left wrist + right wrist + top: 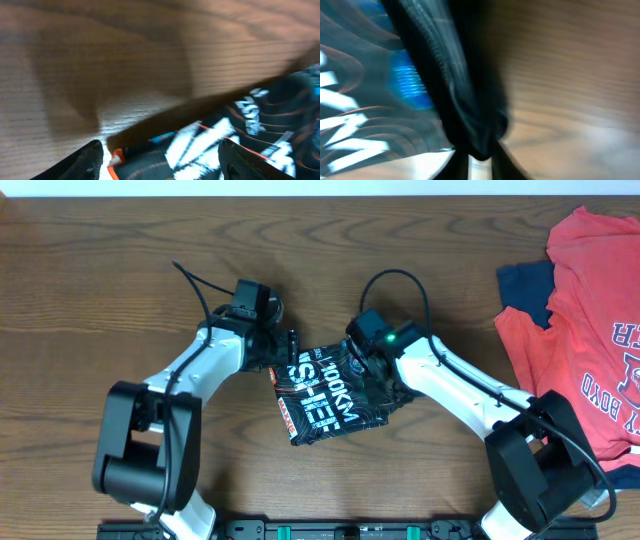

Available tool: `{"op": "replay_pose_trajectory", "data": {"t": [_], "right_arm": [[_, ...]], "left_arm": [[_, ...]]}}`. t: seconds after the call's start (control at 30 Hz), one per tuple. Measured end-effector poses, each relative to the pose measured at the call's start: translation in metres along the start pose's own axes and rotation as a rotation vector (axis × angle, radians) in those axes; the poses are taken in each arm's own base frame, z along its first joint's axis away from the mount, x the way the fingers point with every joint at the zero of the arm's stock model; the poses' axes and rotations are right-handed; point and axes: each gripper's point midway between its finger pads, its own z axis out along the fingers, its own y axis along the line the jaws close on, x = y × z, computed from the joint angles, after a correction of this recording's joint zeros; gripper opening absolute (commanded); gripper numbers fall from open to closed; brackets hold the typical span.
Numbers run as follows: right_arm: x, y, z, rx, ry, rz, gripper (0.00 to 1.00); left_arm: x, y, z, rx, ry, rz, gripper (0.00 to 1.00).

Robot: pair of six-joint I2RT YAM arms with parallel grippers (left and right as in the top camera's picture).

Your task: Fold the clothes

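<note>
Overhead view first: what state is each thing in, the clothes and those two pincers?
black shirt: folded into a small bundle, lying on the table.
left pincer: open, over the black shirt's edge.
right pincer: shut on a fold of the black shirt.
red shirt: unfolded, rumpled, at the table's right edge.

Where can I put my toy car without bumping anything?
Bare wood: the far left of the table, beside the left arm, and the back strip between the right arm and the red clothes. Crowded: the middle, around the black shirt.
</note>
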Motion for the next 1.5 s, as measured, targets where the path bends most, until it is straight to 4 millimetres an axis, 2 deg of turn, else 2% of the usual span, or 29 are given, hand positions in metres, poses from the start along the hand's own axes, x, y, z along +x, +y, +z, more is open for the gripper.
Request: {"op": "replay_pose_trajectory", "data": {"t": [0.1, 0.2, 0.33, 0.4, 0.57, 0.73, 0.87, 0.97, 1.1, 1.27, 1.5], "right_arm": [[-0.002, -0.016, 0.0, 0.068, -0.012, 0.081, 0.01], [-0.007, -0.029, 0.001, 0.098, -0.023, 0.158, 0.06], [-0.008, -0.036, 0.002, 0.095, -0.013, 0.187, 0.23], [-0.005, -0.036, 0.002, 0.088, 0.003, 0.184, 0.26], [-0.001, -0.028, 0.002, 0.048, 0.031, 0.181, 0.33], [0.001, -0.02, 0.001, 0.0, 0.047, 0.162, 0.35], [0.0, -0.001, -0.005, -0.117, 0.048, 0.068, 0.36], [0.009, 0.019, -0.01, -0.241, 0.091, -0.03, 0.35], [0.02, 0.036, -0.015, -0.34, 0.135, -0.094, 0.35], [0.035, 0.045, -0.008, -0.381, 0.172, -0.122, 0.35], [0.047, 0.04, 0.017, -0.36, 0.178, -0.105, 0.36]], "left_arm": [[0.004, 0.004, 0.007, -0.011, 0.02, 0.0, 0.75], [0.003, 0.004, 0.007, -0.012, 0.017, 0.003, 0.75], [0.004, 0.004, 0.007, -0.013, 0.021, 0.002, 0.75], [0.005, 0.005, 0.007, -0.015, 0.028, 0.0, 0.75], [0.016, 0.007, 0.006, -0.028, 0.072, -0.009, 0.64], [0.036, 0.012, 0.002, -0.051, 0.157, -0.029, 0.58], [0.051, 0.015, -0.002, -0.067, 0.217, -0.042, 0.58], [0.057, 0.017, -0.003, -0.075, 0.243, -0.052, 0.51], [0.071, 0.02, -0.007, -0.091, 0.303, -0.064, 0.49], [0.108, 0.027, -0.022, -0.136, 0.459, -0.103, 0.5], [0.152, 0.027, -0.042, -0.15, 0.647, -0.162, 0.51]]}}
